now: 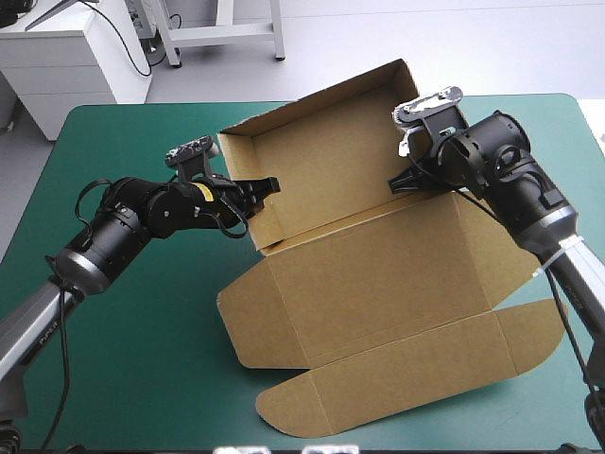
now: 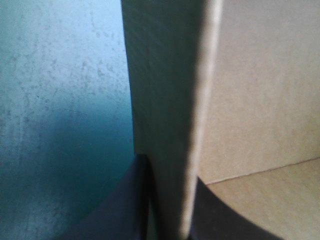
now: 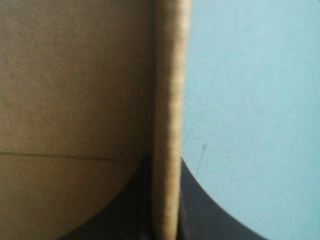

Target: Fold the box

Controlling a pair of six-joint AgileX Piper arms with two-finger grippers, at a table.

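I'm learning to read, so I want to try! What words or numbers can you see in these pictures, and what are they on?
Nothing here can be read for sure.
The box: plain brown board, no print in any view.
Yellow sticker on the left arm: too small to read.
Dark lettering low on the same arm's grey part: too small to read.

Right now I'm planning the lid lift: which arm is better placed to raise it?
Left, probably. The left gripper and right gripper each clamp a wall of the box, but the right arm hangs over the lid's right end; the left arm is off it, over the teal-green cover.
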